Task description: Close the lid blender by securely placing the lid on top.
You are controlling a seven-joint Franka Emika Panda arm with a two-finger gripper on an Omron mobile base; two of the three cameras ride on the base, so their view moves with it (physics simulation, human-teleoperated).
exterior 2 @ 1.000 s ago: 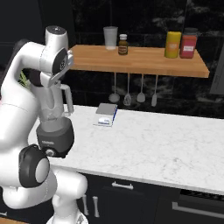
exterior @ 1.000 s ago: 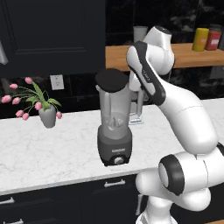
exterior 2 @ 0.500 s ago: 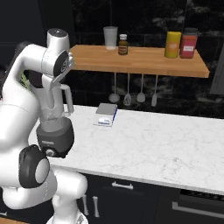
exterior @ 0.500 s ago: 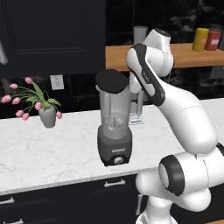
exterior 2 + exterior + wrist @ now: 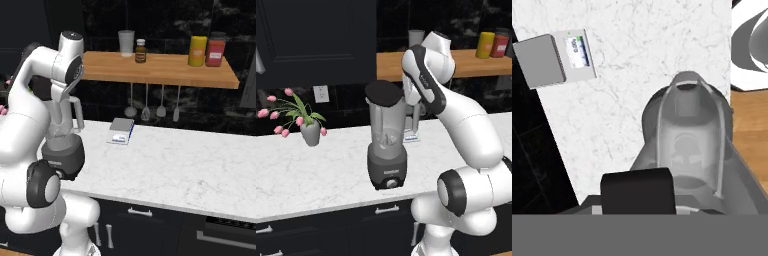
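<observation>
Black, round domed lid [image 5: 384, 93] rests on the translucent grey-jarred blender [image 5: 387, 145]; tool closed, holding nothing visible.

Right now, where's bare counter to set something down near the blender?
Widest free patch: counter right of the kitchen scale, below the hanging utensils. Another between flower vase and blender. Crowded: around the blender, where the arm and gripper sit by the lid.

The lid [image 5: 384, 93] is black, over a translucent grey jar on the blender [image 5: 387, 150] with its dark grey base. The desk [image 5: 321, 170] is white marble with faint grey veins. Pink tulips [image 5: 286, 112] stand in a grey vase. On the wooden shelf [image 5: 160, 70] sit a yellow canister [image 5: 197, 50] and a red one [image 5: 215, 49].
</observation>
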